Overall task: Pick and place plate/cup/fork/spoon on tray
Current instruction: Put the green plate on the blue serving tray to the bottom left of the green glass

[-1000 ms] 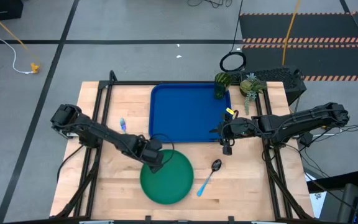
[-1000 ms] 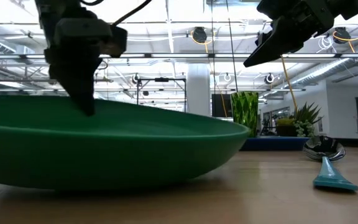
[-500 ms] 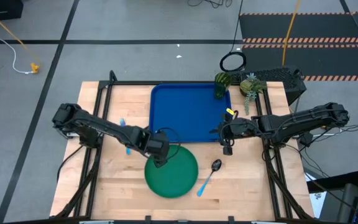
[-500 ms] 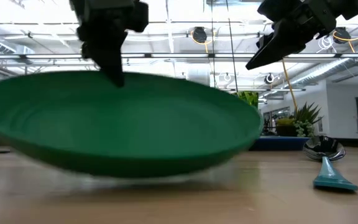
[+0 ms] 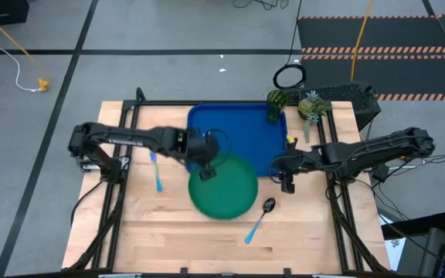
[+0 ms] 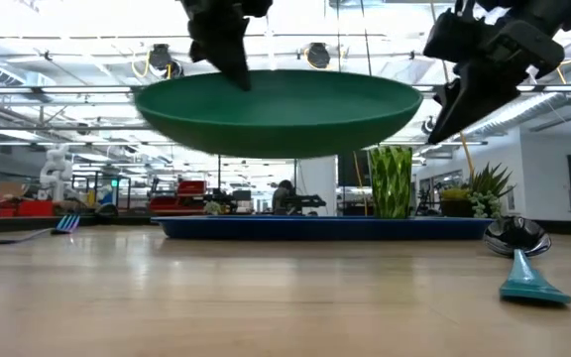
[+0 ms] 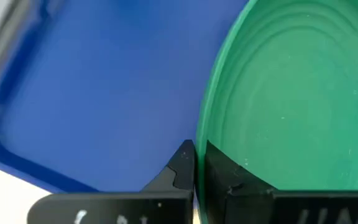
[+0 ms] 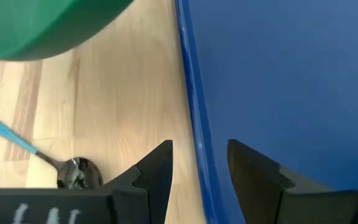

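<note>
My left gripper [image 5: 205,171] is shut on the round green plate [image 5: 224,187] and holds it in the air over the near edge of the blue tray [image 5: 234,131]. In the low view the plate [image 6: 281,109] hangs well above the table. My right gripper [image 5: 287,182] is open and empty above the tray's near right corner; its fingers [image 8: 160,163] straddle the tray's rim without touching it. The green cup [image 5: 274,110] stands at the tray's far right corner. The spoon [image 5: 259,218] lies on the table near the plate. The blue fork [image 5: 155,171] lies left of the tray. My left gripper pinches the plate's rim [image 7: 201,134] on the plate's left side, one finger over the plate's inner face and one outside the rim. The fingers come from above, pointing down. The plate is lifted clear of table and tray and hangs about level.
A yellow-green pineapple-like toy [image 5: 309,106] stands just right of the tray's far right corner. Black frame rails [image 5: 122,154] run along the table's left and right sides. Bare wood shows along the table's near edge [image 5: 168,239].
My left gripper has risen and gone toward the tray, to the far right, carrying the plate. The plate, tilted with its near part on the table before, is now lifted clear and nearly level, partly over the tray's near edge. My right gripper has dropped slightly.
</note>
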Robot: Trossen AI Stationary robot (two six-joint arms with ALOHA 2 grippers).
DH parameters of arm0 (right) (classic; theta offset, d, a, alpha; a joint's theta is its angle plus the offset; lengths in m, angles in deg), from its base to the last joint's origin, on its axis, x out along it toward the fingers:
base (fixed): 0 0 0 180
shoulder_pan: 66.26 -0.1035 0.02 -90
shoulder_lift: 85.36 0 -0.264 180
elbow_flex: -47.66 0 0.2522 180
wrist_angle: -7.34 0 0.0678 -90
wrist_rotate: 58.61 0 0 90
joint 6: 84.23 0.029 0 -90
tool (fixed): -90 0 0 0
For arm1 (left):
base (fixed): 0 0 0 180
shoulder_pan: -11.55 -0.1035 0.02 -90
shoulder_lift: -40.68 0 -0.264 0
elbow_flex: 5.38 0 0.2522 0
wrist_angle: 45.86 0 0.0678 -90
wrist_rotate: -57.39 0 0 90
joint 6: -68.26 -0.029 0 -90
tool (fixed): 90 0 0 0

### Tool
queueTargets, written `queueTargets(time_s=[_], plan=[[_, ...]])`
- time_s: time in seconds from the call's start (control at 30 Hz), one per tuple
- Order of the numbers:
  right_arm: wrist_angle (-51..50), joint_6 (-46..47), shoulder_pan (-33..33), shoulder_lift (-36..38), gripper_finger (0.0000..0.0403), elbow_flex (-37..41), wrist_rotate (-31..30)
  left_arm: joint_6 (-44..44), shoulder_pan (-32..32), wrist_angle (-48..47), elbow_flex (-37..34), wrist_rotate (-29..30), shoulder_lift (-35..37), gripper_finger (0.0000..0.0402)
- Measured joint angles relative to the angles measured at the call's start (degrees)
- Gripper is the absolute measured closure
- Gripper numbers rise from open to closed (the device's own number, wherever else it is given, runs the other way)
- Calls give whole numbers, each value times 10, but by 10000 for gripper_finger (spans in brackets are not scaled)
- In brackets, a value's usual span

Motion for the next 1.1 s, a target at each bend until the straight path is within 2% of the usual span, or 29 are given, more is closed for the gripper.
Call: queueTargets(time_s=[0.07,0.2,0.47,0.6,0.83,1.1], plan=[[-16,15,0,12,257,0,-5,-21,-25,11,12,9,0,394],[-40,23,0,55,260,0,-70,-54,-73,54,21,17,0,393],[-26,-68,0,168,275,0,-193,-79,-153,147,22,15,-19,393],[4,-143,0,201,278,0,-213,-78,-177,196,22,-2,-60,393],[35,-255,0,220,278,0,-253,-62,-216,220,22,-48,-127,393],[51,-318,1,220,278,0,-287,-30,-259,234,22,-117,-177,394]])
